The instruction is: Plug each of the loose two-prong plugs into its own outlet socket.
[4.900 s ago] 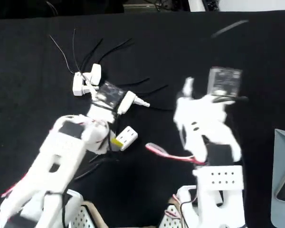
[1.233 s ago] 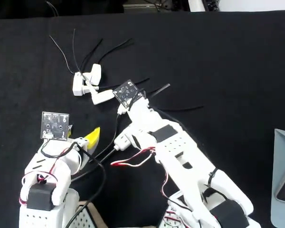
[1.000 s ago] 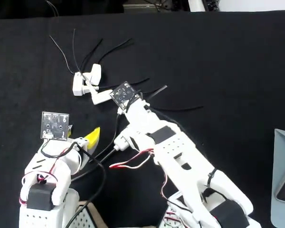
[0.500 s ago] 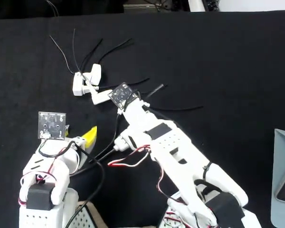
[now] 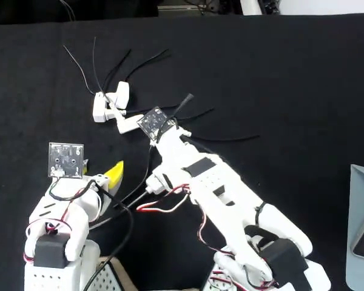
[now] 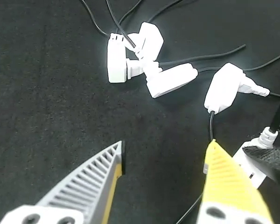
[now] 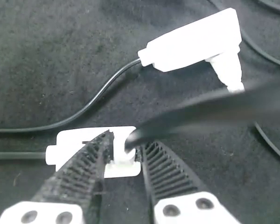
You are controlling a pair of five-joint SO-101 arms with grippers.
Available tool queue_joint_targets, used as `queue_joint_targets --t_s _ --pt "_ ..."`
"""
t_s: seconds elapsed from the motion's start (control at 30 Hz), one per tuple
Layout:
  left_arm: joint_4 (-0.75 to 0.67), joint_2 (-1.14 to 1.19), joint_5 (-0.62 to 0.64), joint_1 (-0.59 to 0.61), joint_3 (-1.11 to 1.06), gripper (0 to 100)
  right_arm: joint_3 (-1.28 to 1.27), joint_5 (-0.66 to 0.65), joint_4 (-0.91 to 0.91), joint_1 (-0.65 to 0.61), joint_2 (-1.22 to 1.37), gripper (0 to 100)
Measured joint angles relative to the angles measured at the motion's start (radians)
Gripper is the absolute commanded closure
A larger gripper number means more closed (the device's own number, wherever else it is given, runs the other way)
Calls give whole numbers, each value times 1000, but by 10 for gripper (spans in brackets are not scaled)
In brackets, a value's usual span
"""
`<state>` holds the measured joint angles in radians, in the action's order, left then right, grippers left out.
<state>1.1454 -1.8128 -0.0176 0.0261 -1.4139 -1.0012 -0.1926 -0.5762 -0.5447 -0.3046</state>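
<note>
My right arm (image 5: 212,182) extends toward the surface's (image 5: 279,73) centre-left, right gripper (image 7: 124,142) clamping a white plug (image 7: 122,157) atop a socket (image 7: 74,142), cord (image 7: 200,112) slanting toward the far edge; my left gripper (image 6: 164,144) hangs open by the front-left corner.

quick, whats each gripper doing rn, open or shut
Left gripper: open, holding nothing.
Right gripper: shut on a plug, right at a white socket.
</note>
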Motion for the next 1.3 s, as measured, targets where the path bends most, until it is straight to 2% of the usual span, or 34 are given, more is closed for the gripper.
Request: queue_joint_targets --t_s 0.37,0.6,0.67,0.77,0.83,1.0,1.23,1.3 --pt "0 0 0 0 0 722 2 0 5 2 2 986" --pt "0 0 9 0 0 722 173 -2 -2 87 34 982" --pt "0 0 9 0 0 722 238 -2 -2 106 66 944" --pt "0 0 9 0 0 721 336 23 -9 124 133 789" --pt "0 0 9 0 0 721 400 38 -58 129 170 730" --pt "0 0 9 8 0 721 548 49 -278 129 173 815" --pt "-34 0 9 158 25 721 612 51 -562 129 -2 979" --pt "-35 0 9 192 51 723 612 51 -624 129 -80 984"
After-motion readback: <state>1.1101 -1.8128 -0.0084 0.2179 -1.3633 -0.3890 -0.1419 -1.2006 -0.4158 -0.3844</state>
